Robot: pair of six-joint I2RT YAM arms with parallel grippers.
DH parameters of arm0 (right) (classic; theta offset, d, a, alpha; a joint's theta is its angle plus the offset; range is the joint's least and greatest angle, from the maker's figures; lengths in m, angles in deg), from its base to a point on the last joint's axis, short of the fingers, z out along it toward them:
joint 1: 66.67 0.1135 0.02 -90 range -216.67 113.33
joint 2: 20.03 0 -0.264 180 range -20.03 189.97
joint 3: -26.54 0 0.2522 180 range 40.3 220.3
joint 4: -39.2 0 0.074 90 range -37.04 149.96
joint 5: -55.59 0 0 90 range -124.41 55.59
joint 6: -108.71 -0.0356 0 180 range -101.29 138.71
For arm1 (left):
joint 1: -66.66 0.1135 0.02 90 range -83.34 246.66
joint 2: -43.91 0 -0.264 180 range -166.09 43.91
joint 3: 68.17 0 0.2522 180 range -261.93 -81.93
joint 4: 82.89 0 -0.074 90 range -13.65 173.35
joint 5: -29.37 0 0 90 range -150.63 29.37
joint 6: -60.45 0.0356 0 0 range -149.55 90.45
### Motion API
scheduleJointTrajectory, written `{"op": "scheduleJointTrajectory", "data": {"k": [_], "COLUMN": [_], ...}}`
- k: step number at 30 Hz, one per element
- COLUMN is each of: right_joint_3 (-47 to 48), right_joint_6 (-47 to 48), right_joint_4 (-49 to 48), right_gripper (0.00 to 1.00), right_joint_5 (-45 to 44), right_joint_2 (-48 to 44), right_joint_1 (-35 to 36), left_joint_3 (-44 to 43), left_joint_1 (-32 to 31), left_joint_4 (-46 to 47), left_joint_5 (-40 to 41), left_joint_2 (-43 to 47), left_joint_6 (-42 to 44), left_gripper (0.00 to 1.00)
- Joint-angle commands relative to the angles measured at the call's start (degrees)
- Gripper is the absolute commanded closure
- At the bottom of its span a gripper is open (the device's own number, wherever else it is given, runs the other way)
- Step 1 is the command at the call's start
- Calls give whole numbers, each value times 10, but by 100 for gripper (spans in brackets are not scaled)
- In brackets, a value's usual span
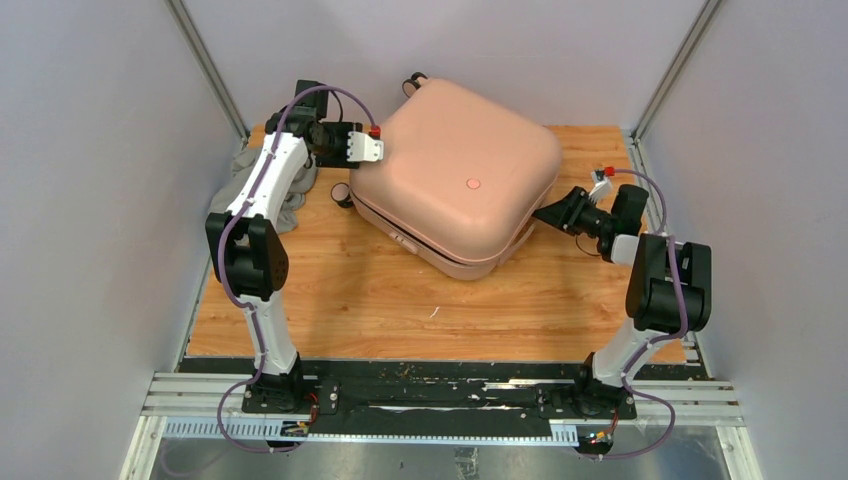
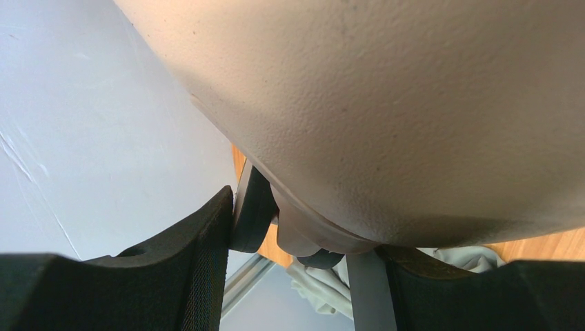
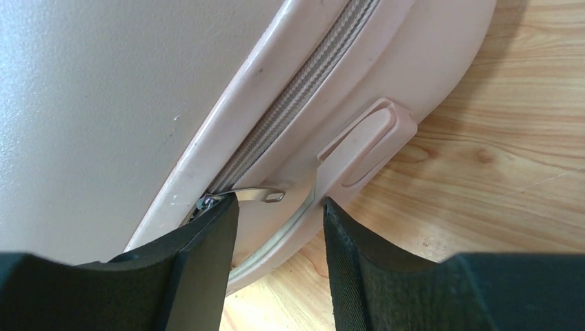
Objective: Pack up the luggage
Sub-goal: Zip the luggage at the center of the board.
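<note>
We see the luggage (image 1: 455, 175) lying shut and flat on the wooden tabletop (image 1: 400, 300), turned at a slant, its round dot (image 1: 474, 184) facing up and a black wheel (image 1: 415, 82) showing at its far corner. The left end effector (image 1: 372, 148) sits at the luggage's far-left corner. In the left wrist view its fingers (image 2: 196, 262) stand apart, with the pink shell filling the space above them. A grey cloth (image 1: 250, 172) lies to the left of the luggage, under that arm. The right end effector (image 1: 545, 213) is at the luggage's right side, its fingers (image 3: 200, 262) apart. One fingertip is just beside the metal zipper pull (image 3: 259, 195), and the moulded handle (image 3: 365, 141) is close by.
</note>
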Motion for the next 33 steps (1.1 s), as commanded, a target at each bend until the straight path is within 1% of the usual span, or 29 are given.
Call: {"op": "scheduleJointTrajectory", "data": {"k": [1,9,12,18,21,24,29,33], "right_joint_3": [9,-6,-19,-38,-47,-44,-55,-66], "right_joint_6": [-33,-91,-96,-93,-73,-58,-48,-26], "right_joint_4": [-73,-168,-187,-200,-188,-170,-162,-137], "right_gripper": [49,60,59,54,53,53,58,59], "right_joint_5": [28,43,43,38,18,17,4,-4], "right_joint_2": [16,34,28,19,2,-5,-31,-57], "right_joint_1": [7,17,20,19,21,22,23,23], "left_joint_3": [-13,-15,-13,-15,-20,-23,-21,-21], "left_joint_1": [-11,-12,-12,-12,-12,-12,-12,-12], "left_joint_4": [45,46,45,45,45,45,45,45], "left_joint_5": [-28,-21,-21,-22,-20,-18,-22,-20], "left_joint_2": [34,35,35,34,32,29,30,32], "left_joint_6": [-61,-58,-59,-64,-70,-74,-75,-77], "left_gripper": [100,100,100,100,100,100,100,100]}}
